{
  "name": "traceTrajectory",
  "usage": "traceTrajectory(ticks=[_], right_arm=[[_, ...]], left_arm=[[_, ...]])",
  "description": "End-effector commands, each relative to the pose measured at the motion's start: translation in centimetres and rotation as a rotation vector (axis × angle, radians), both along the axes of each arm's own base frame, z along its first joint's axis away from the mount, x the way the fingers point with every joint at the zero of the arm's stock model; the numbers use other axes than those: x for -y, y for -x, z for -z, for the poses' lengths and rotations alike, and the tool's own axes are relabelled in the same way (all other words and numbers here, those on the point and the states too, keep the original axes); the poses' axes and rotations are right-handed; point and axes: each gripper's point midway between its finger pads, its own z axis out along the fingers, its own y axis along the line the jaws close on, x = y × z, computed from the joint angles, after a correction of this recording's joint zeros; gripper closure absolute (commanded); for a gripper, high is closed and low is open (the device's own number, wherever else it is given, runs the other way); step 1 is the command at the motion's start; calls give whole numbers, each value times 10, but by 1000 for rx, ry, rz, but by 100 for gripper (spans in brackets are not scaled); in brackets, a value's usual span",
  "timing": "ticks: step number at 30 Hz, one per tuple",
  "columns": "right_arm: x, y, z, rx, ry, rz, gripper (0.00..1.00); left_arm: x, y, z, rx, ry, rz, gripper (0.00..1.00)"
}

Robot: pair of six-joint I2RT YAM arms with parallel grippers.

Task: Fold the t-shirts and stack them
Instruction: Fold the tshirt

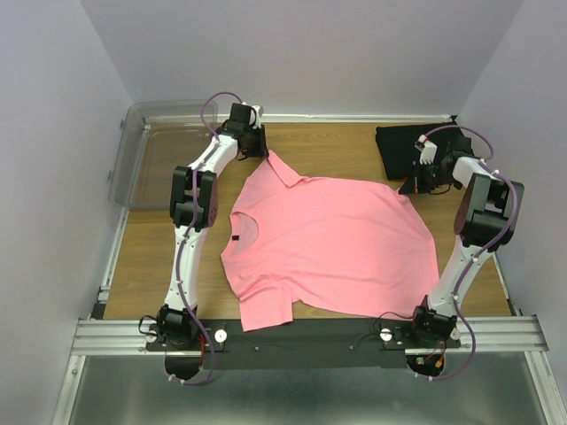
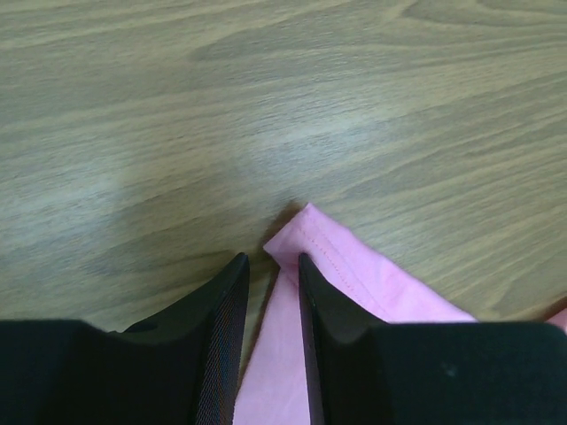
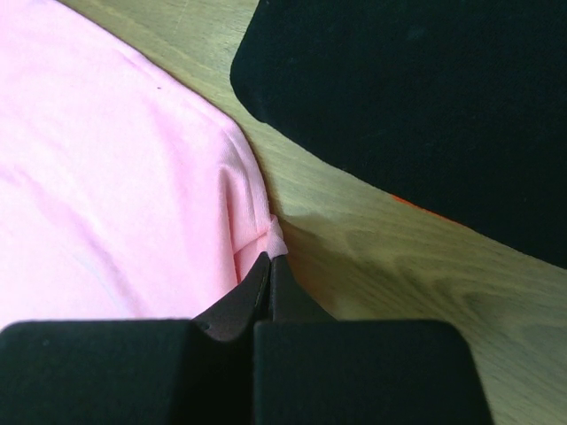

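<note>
Jaws are too small to read from above. The left gripper (image 1: 257, 146) sits at the far sleeve tip of the pink shirt (image 1: 337, 239), which lies spread flat on the table (image 1: 354, 146), neck to the left. The right gripper (image 1: 415, 181) meets the shirt's far hem corner, just beside the folded black shirt (image 1: 403, 142). A clear bin (image 1: 146, 146) stands far left.

Left wrist: the fingers stand narrowly apart astride the sleeve's stitched corner, with pink cloth running into the gap. Whether they pinch it, I cannot tell. The wood is smooth and grained, and the hem is double-stitched and stiffer than the body.

Right wrist: the jaws are together, clamped on a small tuck of the pink corner. The knit is soft and faintly ribbed near the edge. The black shirt is a dense matte rectangle with rounded corners, with an orange sliver (image 3: 412, 206) showing beneath it.

Risks, as I judge them: so small a bite may slip free when lifted. If the left holds nothing, the fold would go skewed. A swing to the right could nudge the black stack.
</note>
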Motion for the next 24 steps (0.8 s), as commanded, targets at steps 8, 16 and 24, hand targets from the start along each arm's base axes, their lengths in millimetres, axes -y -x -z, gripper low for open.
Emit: traceTrajectory(ticks=[8,16,24], right_arm=[[-3,3,-1,-4,-2,-10,100],[-3,2,-1,-4,-8,-8,99],[-3,3,0,-9,-8,-8,99]], left_arm=[[-1,3,13,-55,88,-14,64],[-25,2,-15,-4,103,-90,64],[-9,4,-19,-5,166,-22,61]])
